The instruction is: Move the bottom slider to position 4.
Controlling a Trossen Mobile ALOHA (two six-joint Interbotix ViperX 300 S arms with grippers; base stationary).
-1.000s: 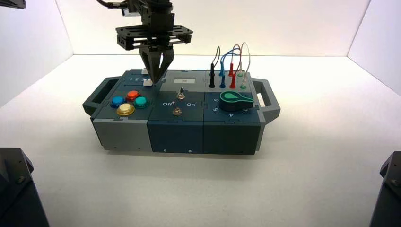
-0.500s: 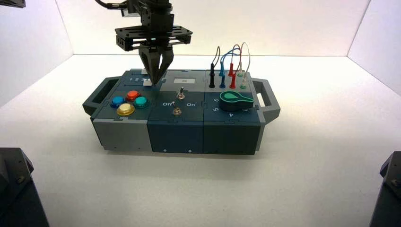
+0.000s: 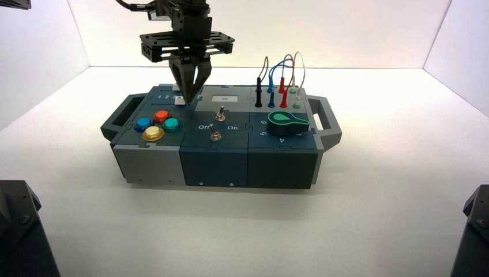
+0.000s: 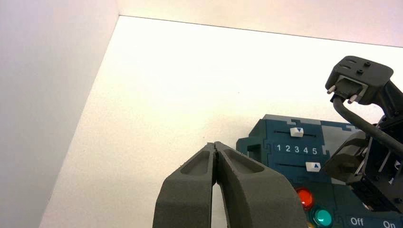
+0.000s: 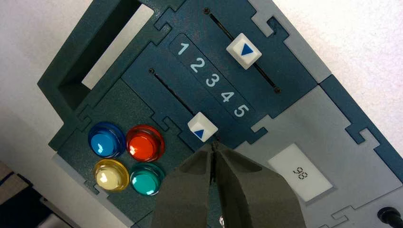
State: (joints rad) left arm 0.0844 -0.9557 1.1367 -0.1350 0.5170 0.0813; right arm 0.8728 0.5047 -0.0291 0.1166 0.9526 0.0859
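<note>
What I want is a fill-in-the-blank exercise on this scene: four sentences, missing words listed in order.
1. The right hand is by the bottom slider, whose arrow is ____.
2. The numeral row between the slider tracks runs from 1 to ____.
3. With the blue button, green button and yellow button sits one round ____ button.
4. The left hand hangs off to the box's ____ side.

Missing words: blue; 5; red; left.

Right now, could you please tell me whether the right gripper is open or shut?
Shut: the right gripper shows its fingertips together in its wrist view, close by the bottom slider.
</note>
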